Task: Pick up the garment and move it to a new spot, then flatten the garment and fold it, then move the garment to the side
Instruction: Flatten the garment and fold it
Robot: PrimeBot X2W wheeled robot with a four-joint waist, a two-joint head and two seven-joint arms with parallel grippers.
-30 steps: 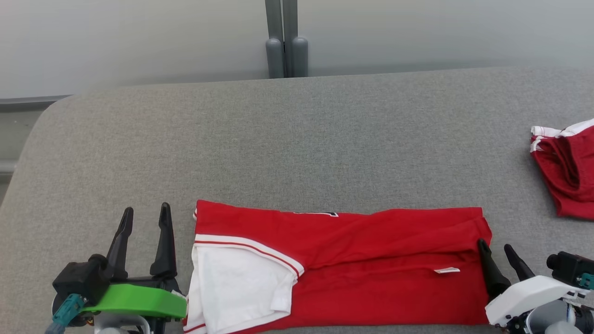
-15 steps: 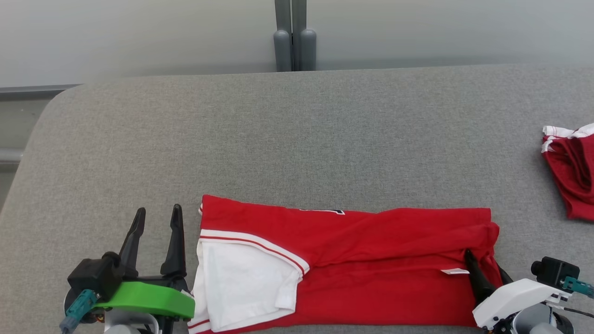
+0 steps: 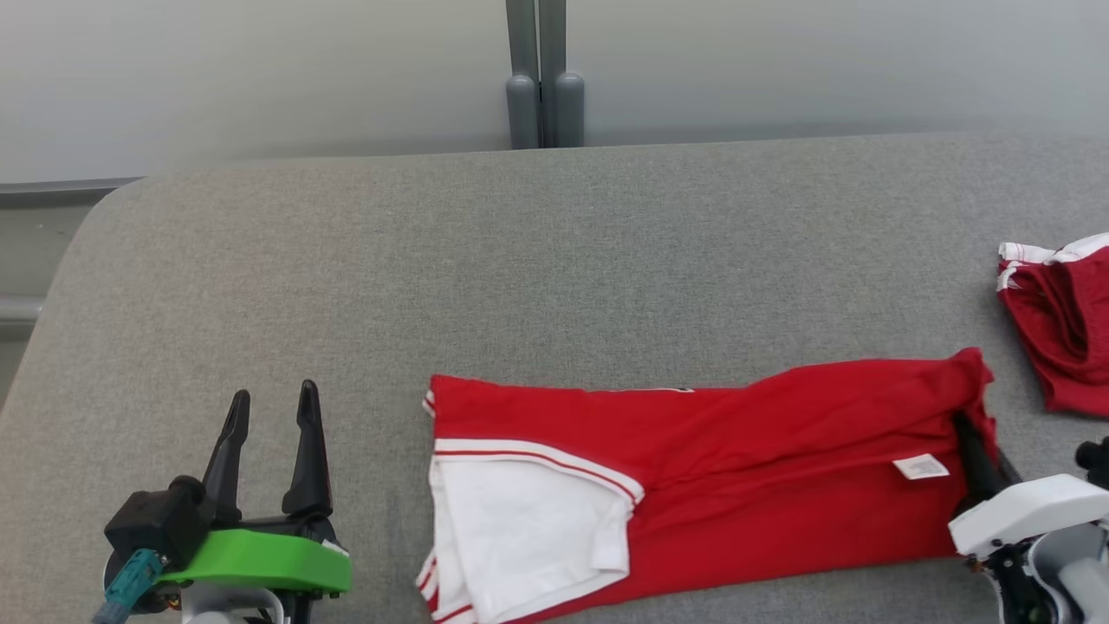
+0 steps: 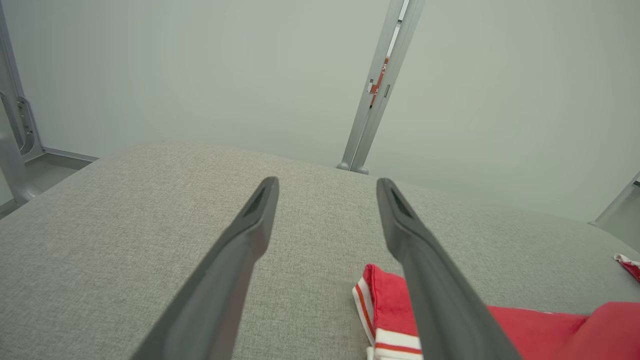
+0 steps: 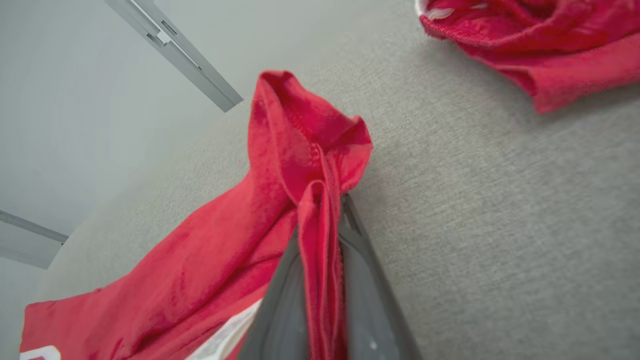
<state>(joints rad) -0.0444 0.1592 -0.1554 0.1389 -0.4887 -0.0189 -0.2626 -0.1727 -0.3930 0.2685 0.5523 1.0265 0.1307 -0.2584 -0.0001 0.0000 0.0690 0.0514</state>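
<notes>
step: last one by the look of it, moving the folded garment (image 3: 736, 468) to the side; R arm is doing the pull.
garment: red shirt w/ white sleeve panel, folded into a long strip, lying on the grey table (image 3: 554, 260) near the front edge, centre-right. R end bunched and lifted, rest flat.
right gripper (image 5: 325, 240): pressed together, pinching the hem at the strip's R end; cloth is gathered betw the two fingers in the wrist view.
left gripper (image 3: 269, 416): spread wide, nothing betw the fingers, well above the table to the L of the strip, apart from it.
R arm pose: low at front-right, white forearm near the table edge, fingers aimed up-table under the raised hem.
L arm pose: parked front-left, fingers pointing away from the robot.
how to do well: drag low & slow so the fold doesn't open; the pinch is on one end only, so the white sleeve end may trail or skew.
watch: second red garment (image 3: 1057, 329) lies far R; stop short so the two don't overlap.
</notes>
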